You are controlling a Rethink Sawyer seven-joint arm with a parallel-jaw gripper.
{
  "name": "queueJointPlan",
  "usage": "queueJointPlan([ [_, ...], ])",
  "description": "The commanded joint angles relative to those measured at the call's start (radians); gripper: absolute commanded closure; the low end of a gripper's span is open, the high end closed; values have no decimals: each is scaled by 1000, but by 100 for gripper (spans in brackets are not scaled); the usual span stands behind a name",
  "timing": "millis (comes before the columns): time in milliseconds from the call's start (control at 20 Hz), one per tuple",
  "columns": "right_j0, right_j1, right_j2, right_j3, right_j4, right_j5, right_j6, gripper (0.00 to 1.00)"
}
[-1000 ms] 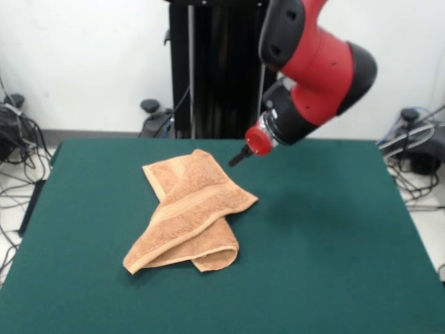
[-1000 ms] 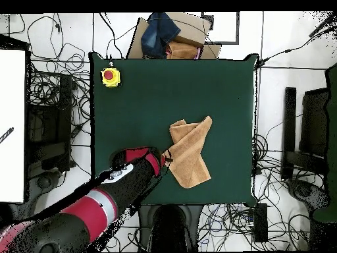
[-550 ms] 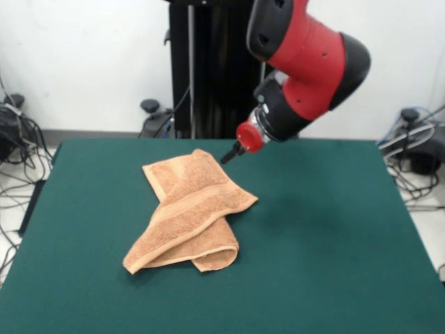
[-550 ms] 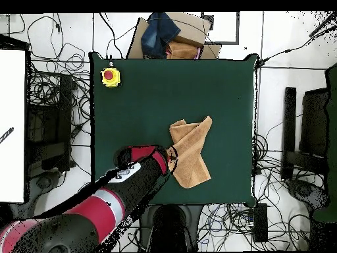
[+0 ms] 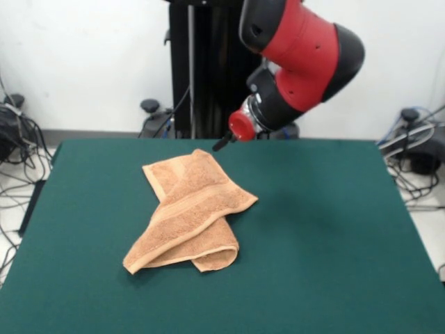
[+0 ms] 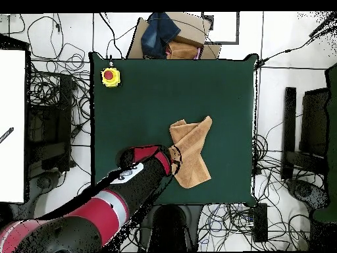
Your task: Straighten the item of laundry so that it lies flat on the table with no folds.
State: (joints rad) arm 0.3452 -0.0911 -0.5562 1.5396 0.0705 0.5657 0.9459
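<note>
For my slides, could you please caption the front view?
Folded towel lies on the green table while the gripper hangs above its far corner.

Orange-tan towel (image 5: 189, 212) on dark green table (image 5: 334, 243); red-and-black arm (image 5: 299, 59).

No readable text in either view.
Orange-tan terry towel (image 5: 189, 212), dark green felt desk (image 5: 334, 243), red and black arm (image 5: 299, 52), yellow box with red button (image 6: 110, 76): no labels, brands, numbers or signs legible on any.
</note>
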Motion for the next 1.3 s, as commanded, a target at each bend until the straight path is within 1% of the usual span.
queueJointPlan([
  [50,-39,0,152,64,-18,76,171,0],
  [100,-47,3,156,68,-9,37,189,0],
  [200,-84,1,191,85,12,-174,235,0],
  [300,-139,-26,250,123,26,-351,267,0],
  [400,-180,-61,298,155,25,-415,270,0],
  [450,-186,-69,307,162,17,-448,277,0],
  [650,-183,-64,310,154,4,-480,273,0],
  [750,-197,-68,331,164,-5,-539,272,0],
  [850,-196,-75,336,174,-1,-564,274,0],
  [1100,-173,-93,322,187,21,-542,267,0],
  [1250,-176,-110,330,205,30,-522,274,0],
  [1300,-189,-131,344,226,32,-521,281,0],
])
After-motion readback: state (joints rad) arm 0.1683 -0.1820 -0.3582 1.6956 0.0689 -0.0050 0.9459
